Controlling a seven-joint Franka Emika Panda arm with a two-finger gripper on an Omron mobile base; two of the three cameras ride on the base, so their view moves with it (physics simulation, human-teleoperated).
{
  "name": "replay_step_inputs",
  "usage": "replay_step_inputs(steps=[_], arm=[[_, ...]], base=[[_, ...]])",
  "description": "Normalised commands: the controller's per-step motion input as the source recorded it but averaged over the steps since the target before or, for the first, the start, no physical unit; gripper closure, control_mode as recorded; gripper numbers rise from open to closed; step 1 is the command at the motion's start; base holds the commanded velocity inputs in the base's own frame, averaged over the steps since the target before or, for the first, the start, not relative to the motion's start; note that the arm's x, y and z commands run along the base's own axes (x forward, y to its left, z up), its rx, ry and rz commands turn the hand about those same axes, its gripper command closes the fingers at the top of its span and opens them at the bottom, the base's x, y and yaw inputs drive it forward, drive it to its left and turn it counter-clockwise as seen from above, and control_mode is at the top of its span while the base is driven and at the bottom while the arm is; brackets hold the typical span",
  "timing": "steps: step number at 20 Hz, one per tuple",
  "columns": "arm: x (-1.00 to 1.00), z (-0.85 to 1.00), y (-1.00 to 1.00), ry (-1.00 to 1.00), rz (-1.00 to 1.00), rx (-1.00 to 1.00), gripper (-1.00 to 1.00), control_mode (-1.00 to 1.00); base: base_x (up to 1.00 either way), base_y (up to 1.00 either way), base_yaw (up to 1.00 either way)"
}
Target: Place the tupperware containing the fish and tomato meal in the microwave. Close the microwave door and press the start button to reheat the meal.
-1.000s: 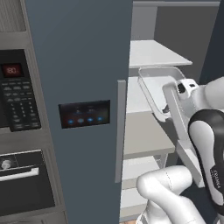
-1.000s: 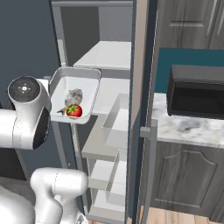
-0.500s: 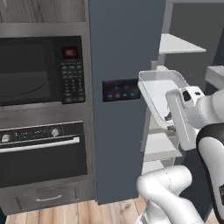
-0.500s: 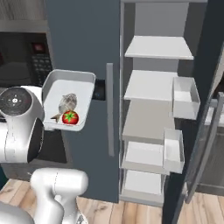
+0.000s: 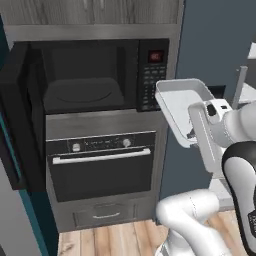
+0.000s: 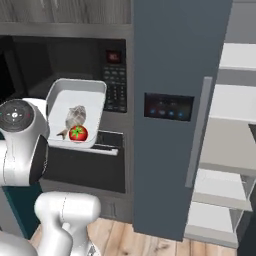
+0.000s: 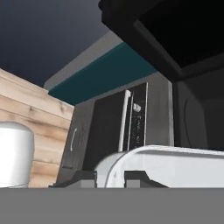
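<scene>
The tupperware [image 6: 76, 114] sits in the left centre of the right base view, raised in the air in front of the microwave [image 6: 65, 75] and tilted so that its open face shows, with the pale fish piece [image 6: 75, 116] lying in the middle and a red tomato [image 6: 78, 133] just below it, touching it. In the left base view the same box [image 5: 182, 107] appears right of centre, seen from above into its open inside, overlapping the lower right corner of the keypad panel [image 5: 152, 75] with its red display. The tool [image 7: 109, 178] shows at the bottom centre of the hand view, its two dark fingertips [image 7: 139, 178] set close together against the pale rim of the box, so it appears to be gripping the tupperware by one edge; the actual contact is partly hidden by the rim. The microwave door [image 5: 22, 117] stands swung wide open at the left edge of the left base view, leaving the dark cavity with its round turntable [image 5: 82, 92] exposed in the upper centre. Below the cavity sits the black oven [image 5: 102, 162] with its horizontal silver bar handle [image 5: 102, 155]. To the right of the microwave, in the right base view, the tall blue-grey fridge door [image 6: 175, 110] with a lit touch panel fills the centre, and white fridge shelves [image 6: 227, 130] show at the right edge. Wooden floor [image 5: 110, 240] runs along the bottom of the left base view.
</scene>
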Motion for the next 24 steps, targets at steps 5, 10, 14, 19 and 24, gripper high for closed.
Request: replay_step_inputs(steps=[5, 10, 14, 19, 24], arm=[[0.00, 0.00, 0.00, 0.00, 0.00, 0.00, 1.00, 1.00], [0.00, 0.00, 0.00, 0.00, 0.00, 0.00, 1.00, 1.00], [0.00, 0.00, 0.00, 0.00, 0.00, 0.00, 1.00, 1.00], [0.00, 0.00, 0.00, 0.00, 0.00, 0.00, 1.00, 1.00], [0.00, 0.00, 0.00, 0.00, 0.00, 0.00, 1.00, 1.00]], base=[[0.13, 0.46, 0.23], [0.28, 0.15, 0.28], [0.41, 0.10, 0.26], [0.37, 0.06, 0.20], [0.30, 0.05, 0.14]])
